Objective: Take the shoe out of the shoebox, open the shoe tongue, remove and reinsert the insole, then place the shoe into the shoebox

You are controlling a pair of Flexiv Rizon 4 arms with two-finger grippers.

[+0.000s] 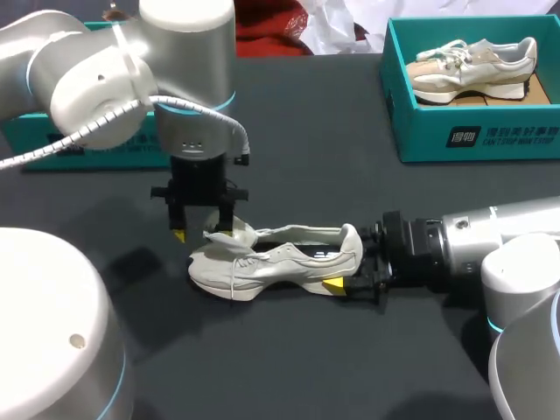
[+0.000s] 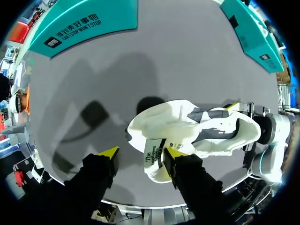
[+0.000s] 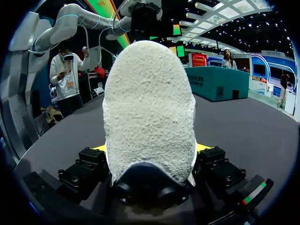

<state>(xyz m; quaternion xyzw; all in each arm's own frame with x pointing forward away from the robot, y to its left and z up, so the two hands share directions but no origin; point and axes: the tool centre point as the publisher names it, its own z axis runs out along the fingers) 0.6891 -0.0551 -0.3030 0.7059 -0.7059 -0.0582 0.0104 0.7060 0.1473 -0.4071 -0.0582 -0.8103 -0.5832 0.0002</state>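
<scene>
- the left claw (image 1: 203, 229) is spread. in its own wrist view, a white printed flap (image 2: 153, 161) of the shoe (image 1: 280, 261) lies against only one finger (image 2: 174, 154). if the claw closes like this, it may pinch air or just the flap's edge, which could slip free.
- that flap is the tongue, not the insole, so a pull here could lift the right part.
- the right claw (image 1: 350, 278) is pinching the heel from both sides. only the heel is held, so a hard upward tug at the front could pivot the shoe or drag it out of that hold.
- closing too low at the front risks crushing the toe against the desk (image 1: 289, 367) instead of catching the flap.
- the shoe sits on the desk between the two arms, with its toe toward the left arm and its heel toward the right arm. it is out of the shoebox (image 1: 472, 131) and well apart from it. a second shoe (image 1: 472, 63) lies in that box.
- the left claw hangs just above the front of the shoe with its fingers pointing down. the flap is between them and the toe is under them.
- in the right wrist view the heel fills the gap between the fingers, and a sliver of yellow shows on either side.
</scene>
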